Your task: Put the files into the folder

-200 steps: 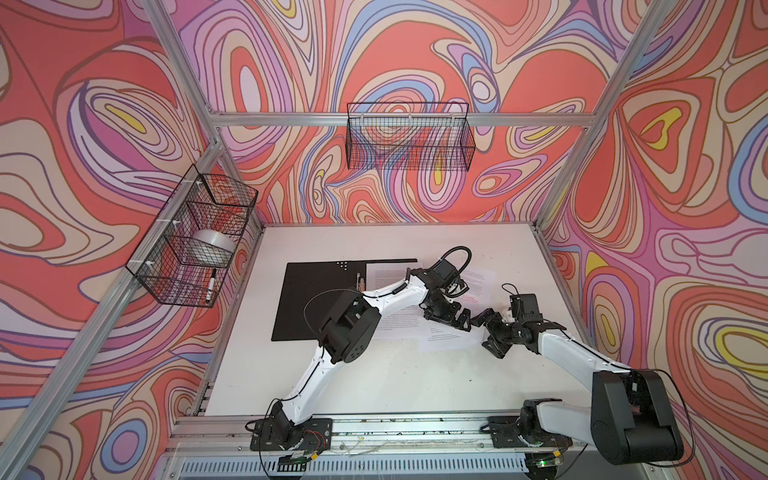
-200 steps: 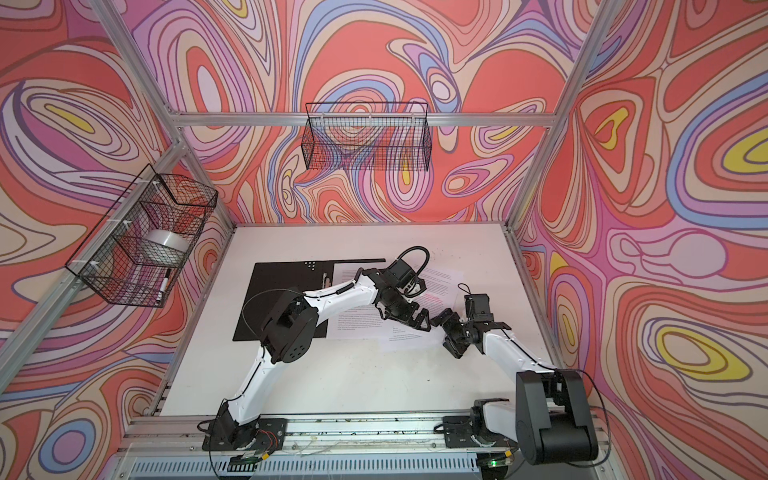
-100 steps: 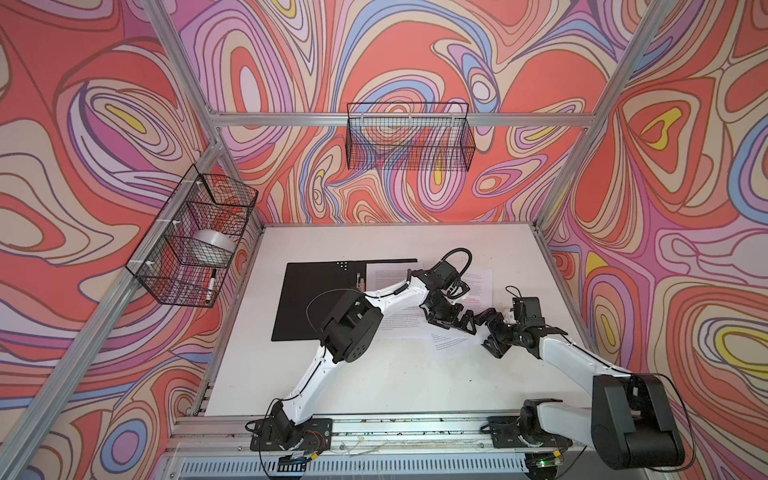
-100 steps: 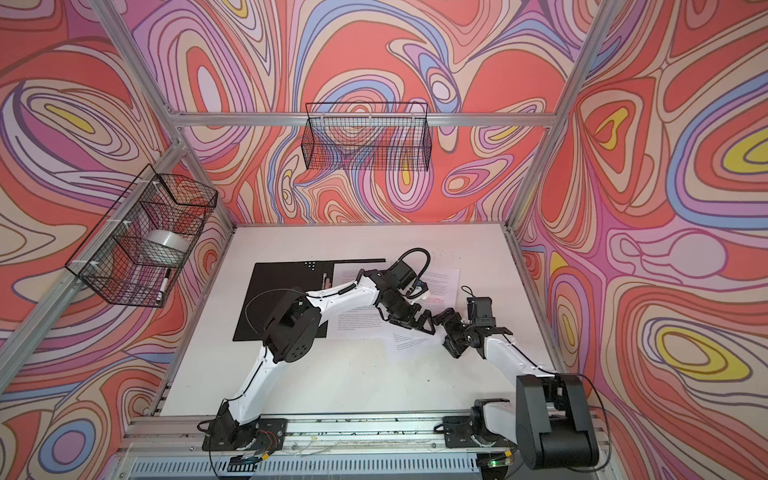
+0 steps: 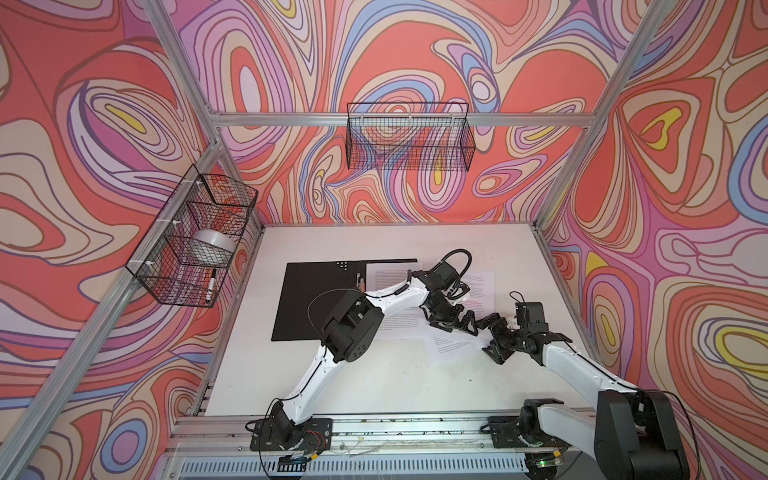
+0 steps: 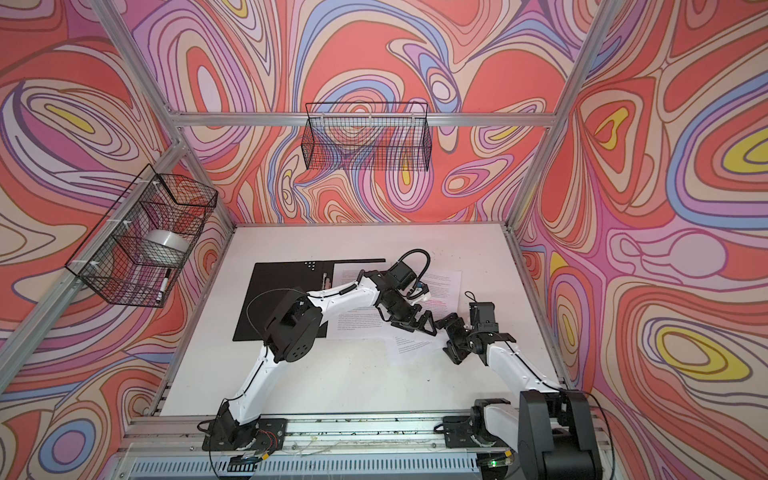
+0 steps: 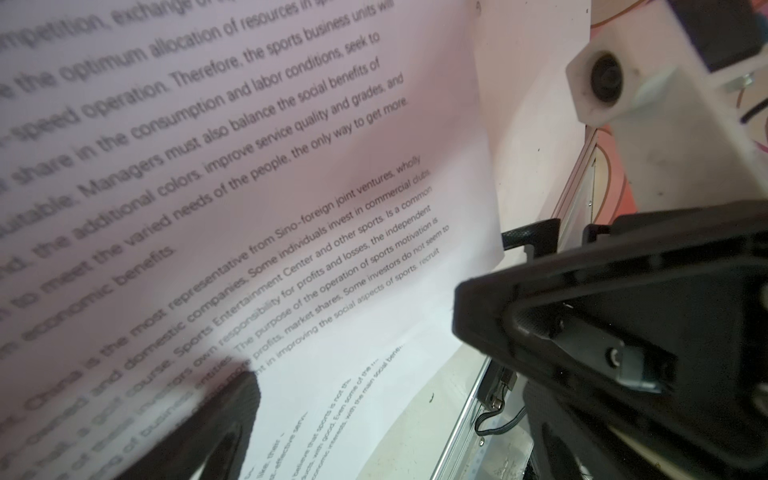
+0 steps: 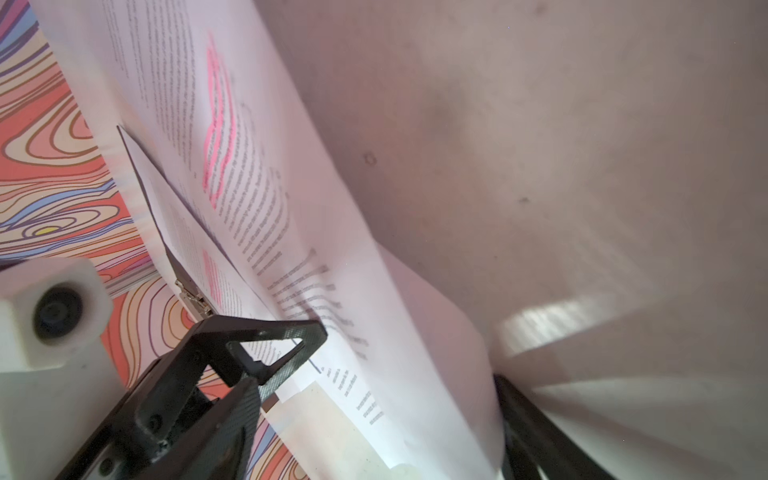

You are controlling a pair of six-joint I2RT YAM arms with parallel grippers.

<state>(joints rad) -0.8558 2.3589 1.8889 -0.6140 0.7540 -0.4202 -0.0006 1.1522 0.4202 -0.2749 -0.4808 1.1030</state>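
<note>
Your left claw (image 5: 455, 326) stands spread wide, its black triangular fingers low over the files (image 5: 449, 349). These thin white printed sheets fan loosely across the white surface (image 5: 374, 382) and the matte black inside of the open folder (image 5: 307, 299). Your right claw (image 5: 492, 338) gapes too, beside them.

A wall basket (image 5: 174, 286) holds a tape roll (image 5: 212, 247) and a marker (image 5: 210, 289).

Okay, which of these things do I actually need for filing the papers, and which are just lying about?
For the job: files, folder.
Lying about: tape roll and marker in the side basket; back basket.
</note>
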